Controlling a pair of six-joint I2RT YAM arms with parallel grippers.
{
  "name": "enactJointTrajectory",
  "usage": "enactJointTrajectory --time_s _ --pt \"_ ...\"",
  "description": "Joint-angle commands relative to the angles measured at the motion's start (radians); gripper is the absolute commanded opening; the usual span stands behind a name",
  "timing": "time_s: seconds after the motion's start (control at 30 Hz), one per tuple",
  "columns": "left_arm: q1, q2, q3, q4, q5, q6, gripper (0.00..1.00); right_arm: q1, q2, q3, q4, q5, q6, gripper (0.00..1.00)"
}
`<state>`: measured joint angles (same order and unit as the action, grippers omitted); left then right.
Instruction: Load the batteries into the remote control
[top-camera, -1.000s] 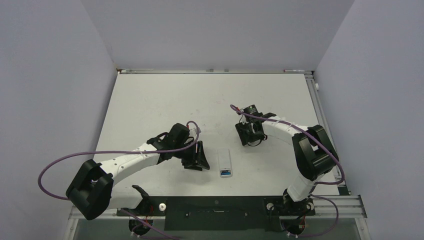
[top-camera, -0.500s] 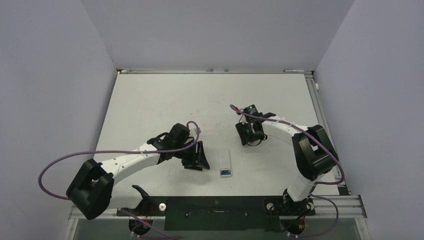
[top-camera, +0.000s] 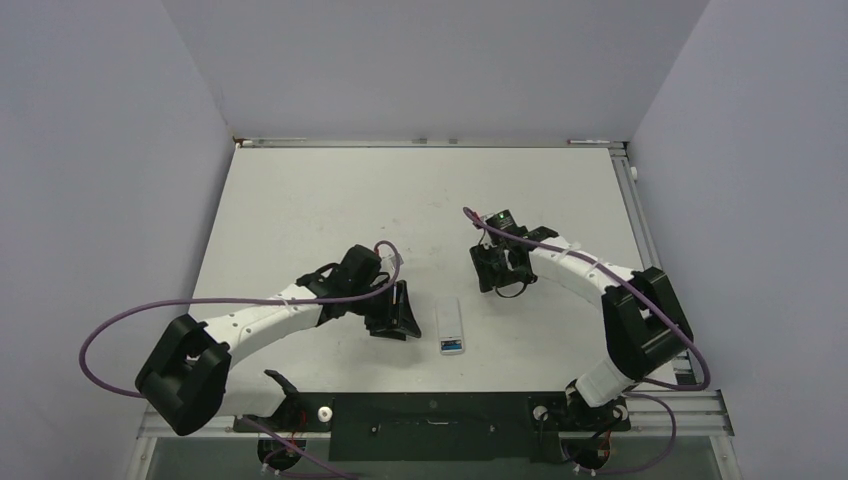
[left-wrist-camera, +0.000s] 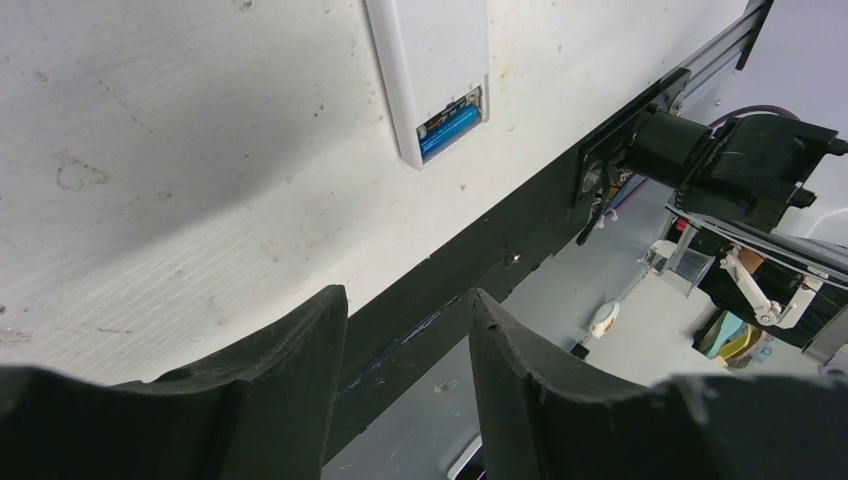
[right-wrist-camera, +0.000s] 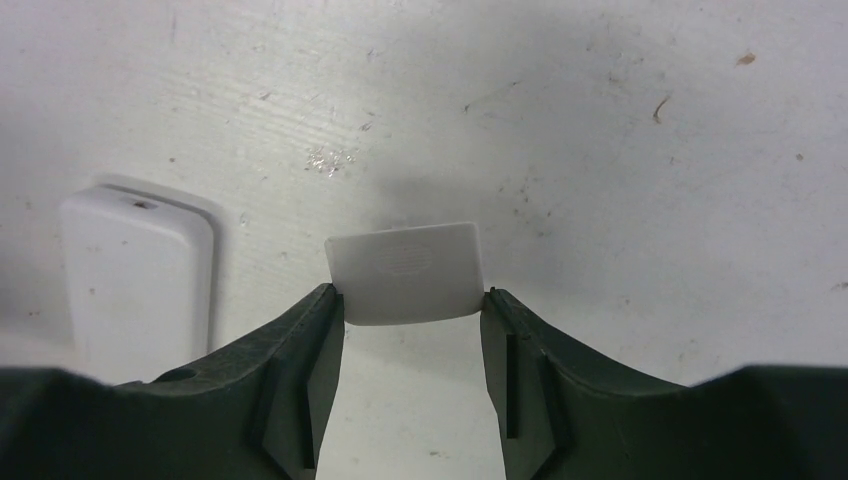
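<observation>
Cover (right-wrist-camera: 405, 272) pinched at edges by right hand (right-wrist-camera: 412, 296); slip or skew risked if pressed misaligned onto remote (left-wrist-camera: 432, 60) over battery (left-wrist-camera: 450, 128). Left hand (left-wrist-camera: 405, 300) open, nothing held.

Nothing legible anywhere. The blue battery (left-wrist-camera: 449, 128) sitting in the remote control (left-wrist-camera: 430, 60) was too small and blurred to read, and the white cover piece (right-wrist-camera: 408, 272) carried only a ribbed oval, no words.
</observation>
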<state>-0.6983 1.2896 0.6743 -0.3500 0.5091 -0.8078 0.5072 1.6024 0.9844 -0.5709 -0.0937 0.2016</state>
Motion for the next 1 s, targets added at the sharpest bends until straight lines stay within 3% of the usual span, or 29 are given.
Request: enactJointTrajectory --time_s 0.0,0.4,0.6,0.97 --pt "0.006 0.019 0.107 0.011 -0.007 0.013 0.45 0.026 -0.111 -0.009 -0.059 0.021 0.065 0.08" --pt "0.007 0.283 0.475 -0.098 -0.067 0.125 0.44 0.108 -0.365 -0.063 -0.168 0.059 0.204 0.08" --pt "-0.007 0.461 0.656 -0.124 -0.063 0.138 0.39 0.125 -0.477 -0.054 -0.219 0.074 0.25 0.08" --pt "-0.063 0.742 0.903 -0.227 -0.078 0.179 0.34 0.145 -0.578 -0.036 -0.285 0.063 0.265 0.08"
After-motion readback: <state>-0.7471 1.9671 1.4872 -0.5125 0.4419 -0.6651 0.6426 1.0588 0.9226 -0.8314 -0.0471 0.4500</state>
